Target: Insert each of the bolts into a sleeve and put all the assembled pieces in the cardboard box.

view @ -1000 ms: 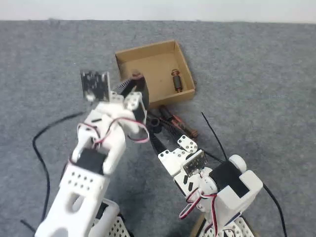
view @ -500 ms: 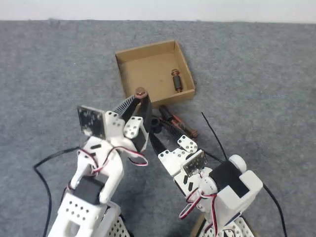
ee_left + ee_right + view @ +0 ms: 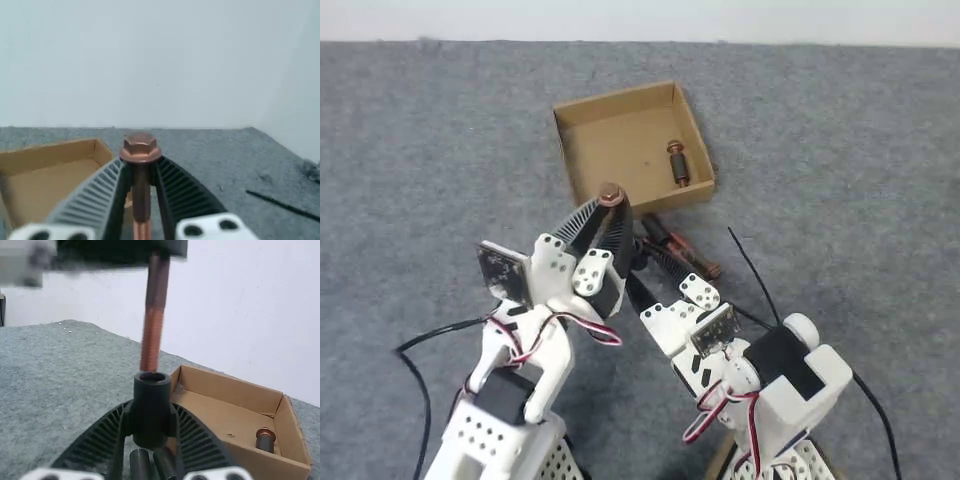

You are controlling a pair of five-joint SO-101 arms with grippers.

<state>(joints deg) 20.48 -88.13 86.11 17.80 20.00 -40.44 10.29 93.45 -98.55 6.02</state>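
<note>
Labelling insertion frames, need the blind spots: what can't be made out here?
- Whether the bolt tip is inside the sleeve: right wrist view, tip blurred at the rim; high view, left gripper covers it.
- Count of loose pieces beside the cardboard box: high view, left gripper overlaps them.
- The bolt's lower end: left wrist view, cut off by the edge.

On my left claw I see black ribbed fingers on white mounts, and the bolt between them is copper-brown with a shinier head. The right claw has the same black ribbing, and its sleeve is matte black. The cardboard box is plain tan, and the assembled piece inside is copper with a dark middle. The counter is speckled grey. The arm bodies are white, with red and white wires.
</note>
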